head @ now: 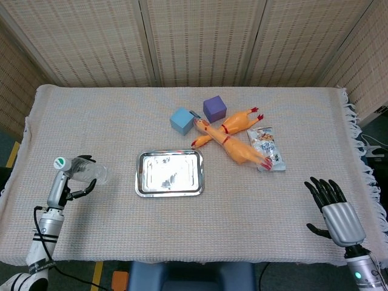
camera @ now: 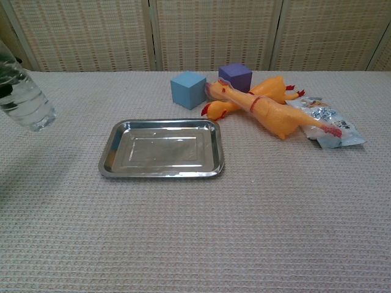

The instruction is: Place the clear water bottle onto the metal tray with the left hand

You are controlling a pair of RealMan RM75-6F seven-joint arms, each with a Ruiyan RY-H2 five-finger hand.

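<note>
My left hand (head: 71, 182) grips the clear water bottle (head: 82, 171) and holds it above the cloth, tilted, with its green-marked cap (head: 59, 162) toward the left. In the chest view the bottle (camera: 24, 97) hangs at the far left edge, off the table, with dark fingers showing behind it. The metal tray (head: 170, 173) lies flat to the right of the bottle, with nothing in it; the chest view shows the tray (camera: 162, 149) left of centre. My right hand (head: 334, 209) hovers over the table's near right edge, fingers spread, holding nothing.
Behind the tray sit a blue cube (head: 181, 120) and a purple cube (head: 214, 108). Two rubber chickens (head: 233, 138) lie crossed to the right of the cubes, beside a snack packet (head: 268, 148). A woven cloth (head: 109, 115) covers the table.
</note>
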